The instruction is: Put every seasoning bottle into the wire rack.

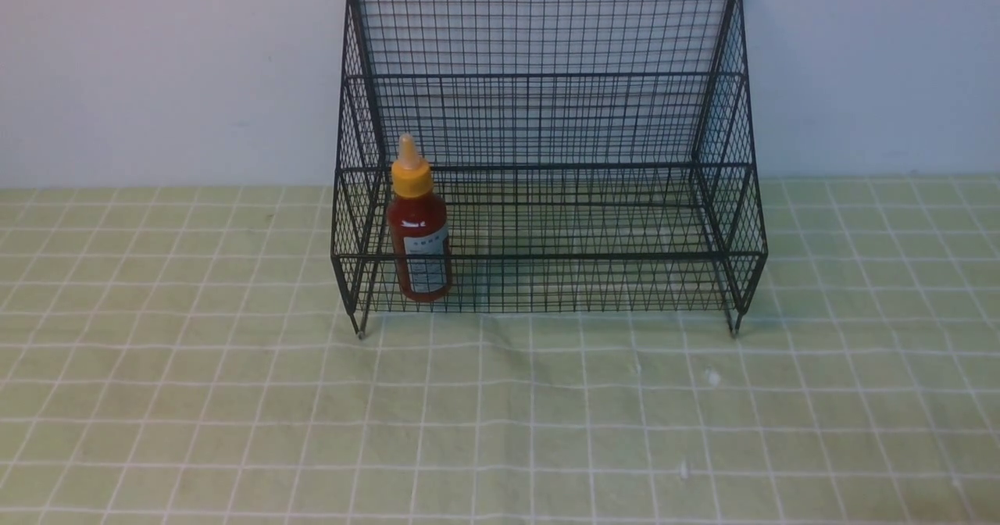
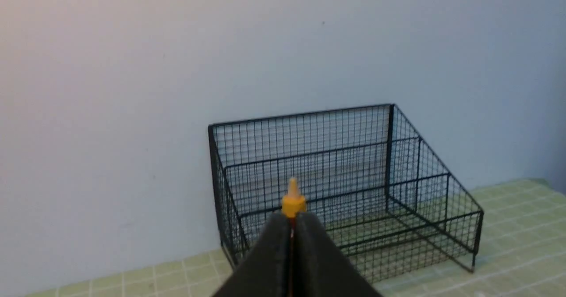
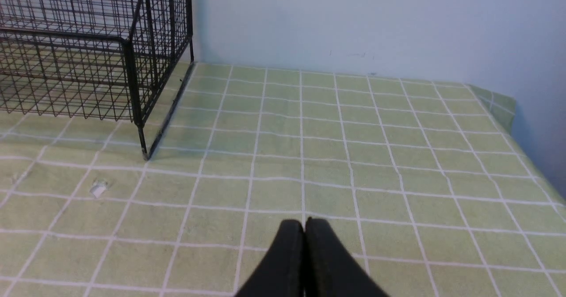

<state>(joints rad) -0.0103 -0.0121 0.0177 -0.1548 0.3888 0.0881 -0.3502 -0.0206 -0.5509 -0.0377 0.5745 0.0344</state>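
The seasoning bottle (image 1: 419,232) stands upright inside the wire rack (image 1: 547,80), on the lowest step at its left end. It holds reddish-brown sauce and has a yellow-orange nozzle cap and a white label. Neither arm shows in the front view. In the left wrist view, my left gripper (image 2: 292,217) is shut and empty, back from the rack (image 2: 353,155). The bottle's cap (image 2: 293,202) shows just past the fingertips, and its body is mostly hidden behind them. My right gripper (image 3: 304,222) is shut and empty above the cloth, to the right of the rack's right end (image 3: 132,67).
A green checked tablecloth (image 1: 234,431) covers the table, and a pale wall stands right behind the rack. Small white scraps (image 1: 712,377) lie on the cloth in front of the rack. The table's right edge (image 3: 530,164) shows in the right wrist view.
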